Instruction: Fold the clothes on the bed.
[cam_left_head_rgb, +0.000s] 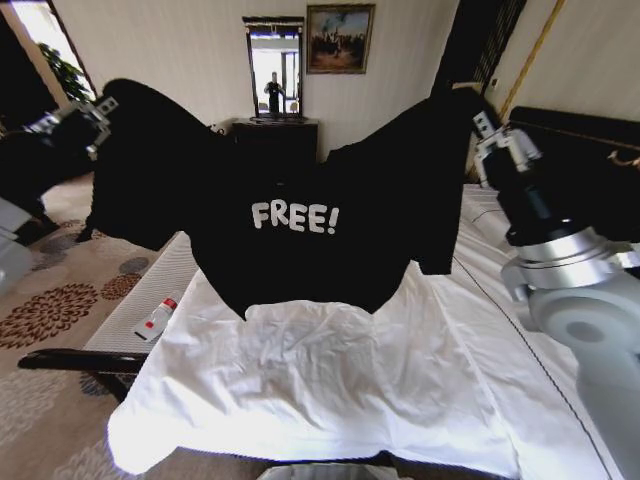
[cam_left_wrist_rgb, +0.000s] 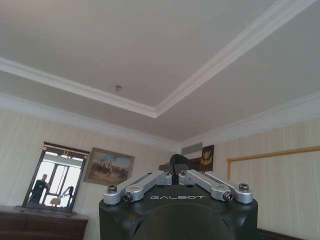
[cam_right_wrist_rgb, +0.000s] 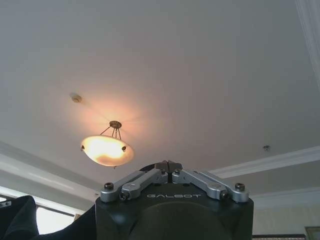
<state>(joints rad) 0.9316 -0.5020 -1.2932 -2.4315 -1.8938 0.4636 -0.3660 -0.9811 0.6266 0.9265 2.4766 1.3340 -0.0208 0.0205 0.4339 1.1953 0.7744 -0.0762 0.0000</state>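
Head view: T-shirt (cam_left_head_rgb: 300, 215) held spread above the bed (cam_left_head_rgb: 420, 390), hem just touching it. Left gripper (cam_left_head_rgb: 100, 108) and right gripper (cam_left_head_rgb: 487, 128) each clamped on a raised shoulder corner. Judged: lifted only; no fold made yet.

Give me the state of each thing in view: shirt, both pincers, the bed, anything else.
Black short-sleeved T-shirt with white "FREE!" lettering: lifted, spread wide, hem hanging just over the bed.
Left pincer: raised, shut on the T-shirt's fabric.
Right pincer: raised, shut on the T-shirt's other corner.
Large bed with white sheets: rumpled linen.
Ceiling lamp: lit.
Small red-capped white bottle: lying on its side on the bench.
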